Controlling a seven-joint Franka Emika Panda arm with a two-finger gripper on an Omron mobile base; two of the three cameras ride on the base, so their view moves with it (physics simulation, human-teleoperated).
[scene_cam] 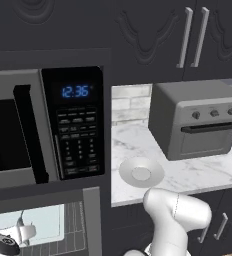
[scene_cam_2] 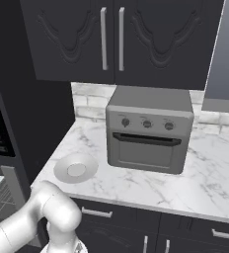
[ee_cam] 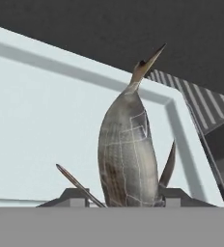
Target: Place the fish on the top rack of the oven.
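Observation:
The fish [ee_cam: 126, 159], slim and silvery-grey, stands between my gripper's [ee_cam: 123, 198] two dark fingertips [ee_cam: 74, 195] with its snout pointing away from the hand. It hangs just over the pale bluish-white tray [ee_cam: 36, 120] of the top rack, whose dark wires [ee_cam: 205, 103] show past the tray's right edge. In the left base view my gripper [scene_cam: 18, 231] reaches into the oven opening [scene_cam: 90, 220] under the microwave, above the same tray [scene_cam: 43, 222] and the wire rack [scene_cam: 77, 232]. The gripper is shut on the fish.
A microwave [scene_cam: 73, 125] with a blue clock sits directly above the oven. On the marble counter [scene_cam: 198, 172] stand a round grey plate [scene_cam: 141, 172] and a boxy grey toaster oven [scene_cam: 200, 120]. Dark cabinets [scene_cam_2: 111, 39] hang overhead.

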